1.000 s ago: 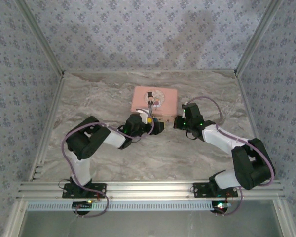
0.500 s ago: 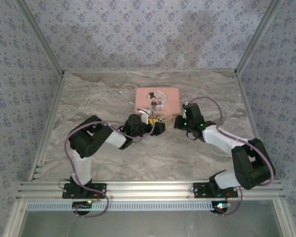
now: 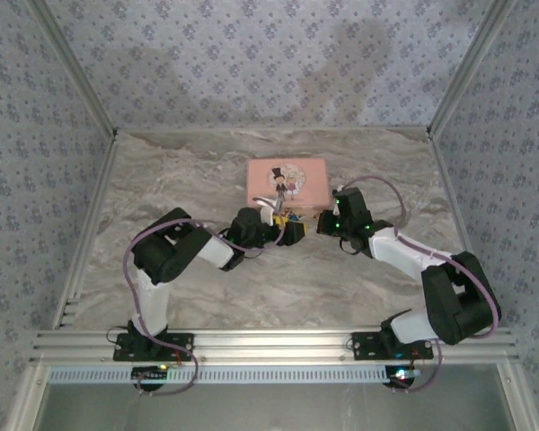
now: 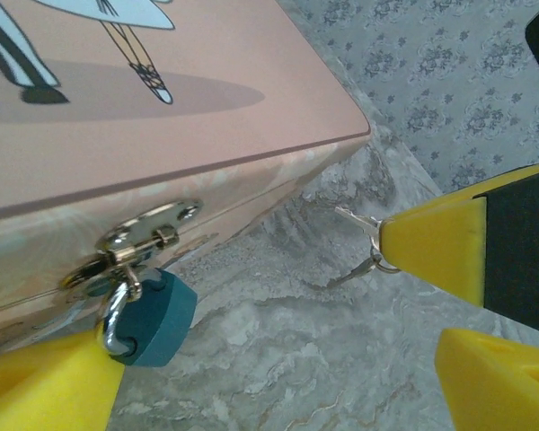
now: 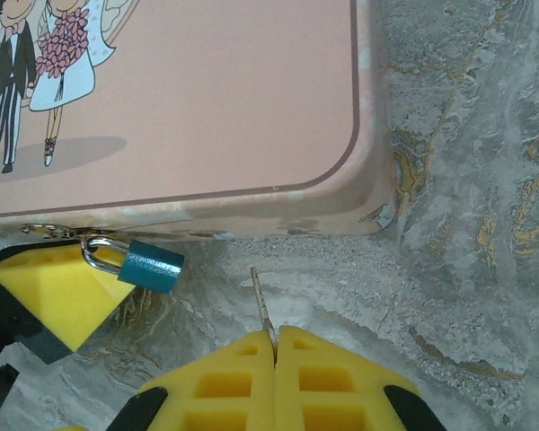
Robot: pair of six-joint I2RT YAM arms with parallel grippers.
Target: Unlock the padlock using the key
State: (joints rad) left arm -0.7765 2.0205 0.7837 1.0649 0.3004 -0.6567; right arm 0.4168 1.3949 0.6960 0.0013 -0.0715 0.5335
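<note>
A small padlock (image 4: 149, 318) with a teal body and silver shackle hangs from the clasp (image 4: 144, 241) on the front of the pink box (image 3: 287, 180). My left gripper (image 4: 269, 382) stands open at the box's front. Its left finger (image 4: 36, 388) touches the padlock and nothing lies between the fingers. The same padlock (image 5: 151, 266) rests against that yellow finger (image 5: 58, 292) in the right wrist view. My right gripper (image 5: 275, 339) is shut on the key (image 5: 261, 301). The key's thin blade points at the box, a short way right of the padlock. That key (image 4: 357, 222) also shows in the left wrist view.
The box's lid (image 5: 207, 108) carries a cartoon couple. Both arms meet in front of the box on the marble tabletop (image 3: 278, 287), with the left gripper (image 3: 286, 230) and right gripper (image 3: 329, 222) close together. Patterned walls enclose the table on three sides.
The pink box has shifted slightly to the right. My left gripper has turned and closed in on the box's front edge. The right gripper has barely moved.
</note>
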